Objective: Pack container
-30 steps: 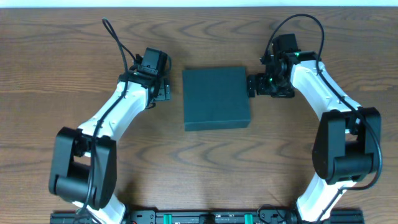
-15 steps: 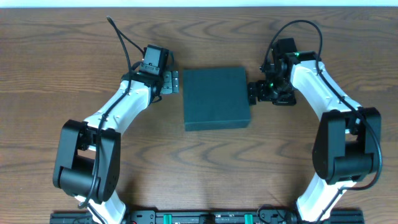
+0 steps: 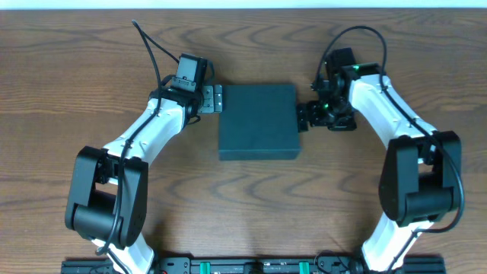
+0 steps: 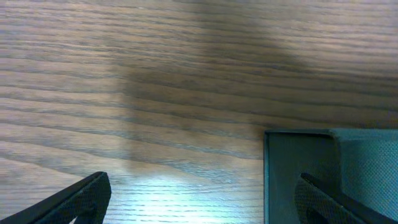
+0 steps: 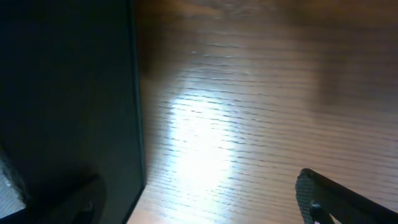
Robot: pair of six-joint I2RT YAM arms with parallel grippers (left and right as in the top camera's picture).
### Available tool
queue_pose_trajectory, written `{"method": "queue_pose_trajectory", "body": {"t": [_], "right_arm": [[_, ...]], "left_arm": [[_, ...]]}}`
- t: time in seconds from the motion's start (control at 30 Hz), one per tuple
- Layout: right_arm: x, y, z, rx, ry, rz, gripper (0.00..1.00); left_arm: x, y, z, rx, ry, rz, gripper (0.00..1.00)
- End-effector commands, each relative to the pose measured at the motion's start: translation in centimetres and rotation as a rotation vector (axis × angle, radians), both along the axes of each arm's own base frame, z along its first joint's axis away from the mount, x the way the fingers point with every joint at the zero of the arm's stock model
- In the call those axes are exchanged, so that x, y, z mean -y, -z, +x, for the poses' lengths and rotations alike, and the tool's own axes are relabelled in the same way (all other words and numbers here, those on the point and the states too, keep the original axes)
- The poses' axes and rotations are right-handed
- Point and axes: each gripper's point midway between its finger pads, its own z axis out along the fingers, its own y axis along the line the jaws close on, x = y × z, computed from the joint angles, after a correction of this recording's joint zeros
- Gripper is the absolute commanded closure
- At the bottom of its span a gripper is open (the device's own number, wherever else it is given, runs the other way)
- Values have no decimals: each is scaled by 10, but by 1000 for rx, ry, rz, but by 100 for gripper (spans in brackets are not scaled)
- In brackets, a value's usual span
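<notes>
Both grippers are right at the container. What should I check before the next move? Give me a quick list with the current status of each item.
1. Lid of the container open for packing: not ok, it lies flat and shut.
2. Left gripper open: ok, one finger is over the container's far left corner and the other is off it.
3. Right gripper open: ok, the fingers are spread beside the container's right edge.
4. Fingers touching the container: cannot tell.
5. What is inside: cannot tell, the lid hides it.
6. Container flat on the table: ok.
</notes>
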Motion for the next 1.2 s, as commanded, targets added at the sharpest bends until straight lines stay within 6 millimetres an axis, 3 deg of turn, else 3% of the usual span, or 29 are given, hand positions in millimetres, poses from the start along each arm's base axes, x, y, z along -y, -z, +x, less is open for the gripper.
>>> {"method": "queue_pose_trajectory", "body": {"t": [0.0,0.3,0.43,0.57,0.7,0.87,1.0,1.17], "right_arm": [[-18,5,-2,-4,-48,40,1],[-6,5,9,31,-15,24,1],[5,-1,13,51,5,14,1],[16,-22,20,117,27,15,1],[36,-59,25,224,59,-25,1],[43,-140,14,443,-1,-20,1],[41,-213,-15,655,-60,-18,1],[33,-292,-81,918,-149,-8,1]], "left_arm": [[4,4,-3,-14,24,1,5],[-21,-4,-3,10,-50,117,5],[-26,-30,-4,60,-65,123,5],[-28,-75,-6,154,-57,100,5],[-31,-115,-17,227,-45,90,5],[-40,-161,-50,276,-28,84,5],[-47,-190,-91,291,-12,73,5],[-48,-225,-153,341,49,49,5]]}}
